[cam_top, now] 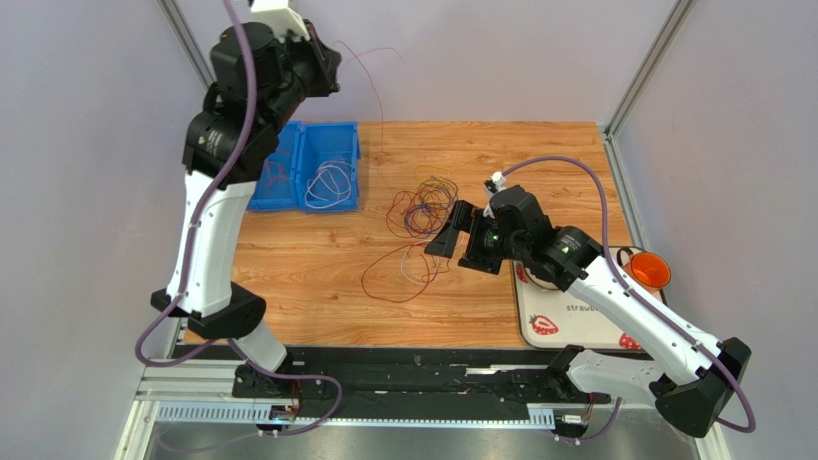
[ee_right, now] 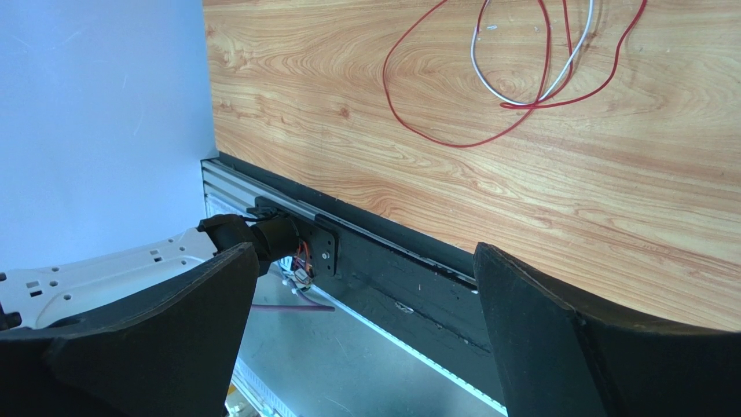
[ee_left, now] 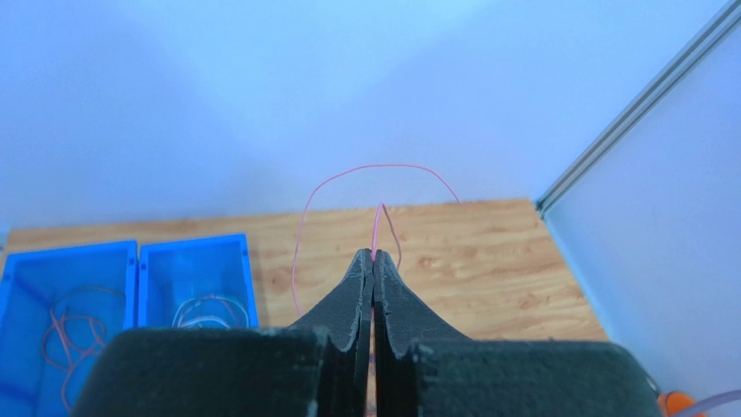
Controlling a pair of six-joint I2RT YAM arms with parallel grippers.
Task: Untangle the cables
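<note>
Pale lilac walls closed in a wooden desk (cam_top: 317,259), where most of the cables (cam_top: 422,206) lay heaped in a knot near the middle. Two looser loops, one red (ee_right: 435,130) and one white (ee_right: 513,91), spilled toward the near edge. The left fingers (ee_left: 365,271) were pressed fully together on a single pink wire (ee_left: 374,167), held high above the back-left of the desk, with its free length arching and trailing down toward the heap. The right fingers (cam_top: 447,235) stood spread wide and empty, just beside the knot. One strand seemed to be in the act of being drawn clear. Next, it probably had to come free of the heap and go over to the blue bins (cam_top: 357,163), where some wires already lay.
</note>
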